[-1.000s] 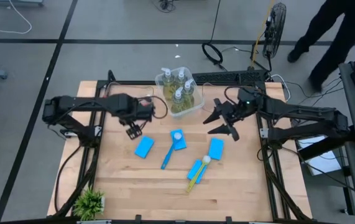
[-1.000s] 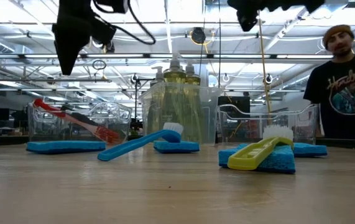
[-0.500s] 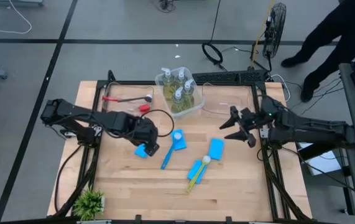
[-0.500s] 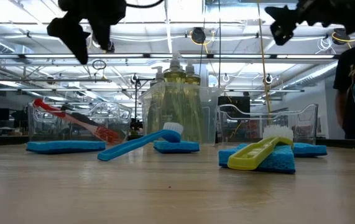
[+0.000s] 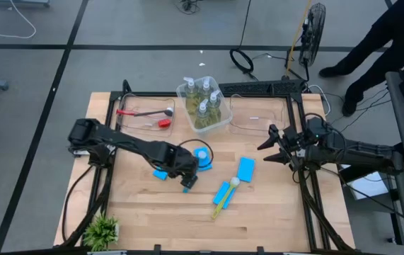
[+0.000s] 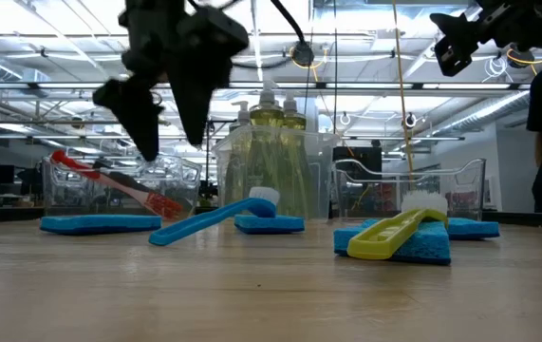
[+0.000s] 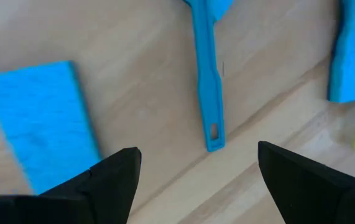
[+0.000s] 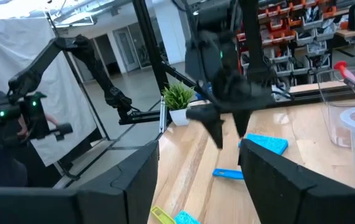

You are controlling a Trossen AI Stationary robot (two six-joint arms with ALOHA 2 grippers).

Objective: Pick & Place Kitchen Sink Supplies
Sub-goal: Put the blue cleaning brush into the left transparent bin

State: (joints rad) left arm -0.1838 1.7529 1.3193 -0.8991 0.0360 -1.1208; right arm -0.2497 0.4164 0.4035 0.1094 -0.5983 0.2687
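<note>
Two sponges lie nearest the table's front: one (image 5: 221, 192) under the yellow-green brush (image 5: 224, 197), another (image 5: 245, 168) just beside it toward the right arm. Next back, the left gripper (image 5: 187, 176) hangs over the blue brush (image 7: 206, 93), fingers apart and straddling the handle's end without touching it; the wrist view shows the handle (image 7: 209, 118) centred between the two fingers (image 7: 109, 180). A third sponge (image 5: 160, 173) sits close beside the gripper, partly under the arm. Farther back stand the bin of soap bottles (image 5: 203, 104) and a bin (image 5: 145, 113) holding the red brush (image 5: 139, 111). The right gripper (image 5: 272, 147) waits at the right edge above the table, fingers spread.

The likely trouble is a grab near the handle tip: the brush could pivot or slip out when lifted. The nearby sponge might also be nudged by a finger on descent, though how close it lies is hard to judge.
</note>
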